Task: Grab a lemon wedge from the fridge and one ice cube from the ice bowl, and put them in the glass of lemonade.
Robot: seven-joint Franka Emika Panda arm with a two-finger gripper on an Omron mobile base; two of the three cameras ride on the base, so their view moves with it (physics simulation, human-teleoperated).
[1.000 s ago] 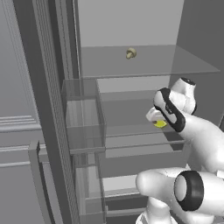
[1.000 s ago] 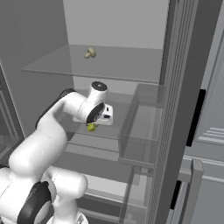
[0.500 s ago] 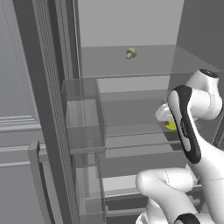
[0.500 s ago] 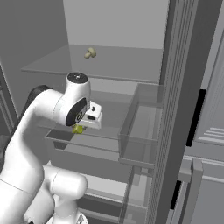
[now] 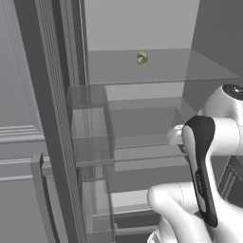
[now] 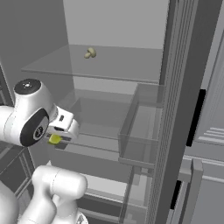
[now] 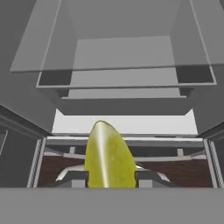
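The fridge [image 5: 142,80] stands open in front of me, its glass shelves [image 6: 109,65] bare in the middle. My gripper [image 6: 59,136] is shut on the lemon wedge [image 6: 54,139], a small bright yellow piece held in front of the fridge opening, level with the middle shelf. In the hand view the lemon wedge [image 7: 108,157] stands upright between the two fingertips of the gripper [image 7: 109,177], with the fridge interior behind it. In the left base view the white forearm covers most of the hand. The ice bowl and the glass of lemonade are out of view.
A pale beige lump [image 5: 142,58] lies on the upper glass shelf, also seen as the lump [image 6: 90,53]. A clear door bin [image 5: 90,128] hangs on the open door, and another bin [image 6: 140,131] on the other door. Lower drawers [image 7: 118,168] sit below the shelves.
The arm has drawn back from the middle shelf, out of the fridge, carrying the lemon wedge. The elbow has swung up and the hand has turned.
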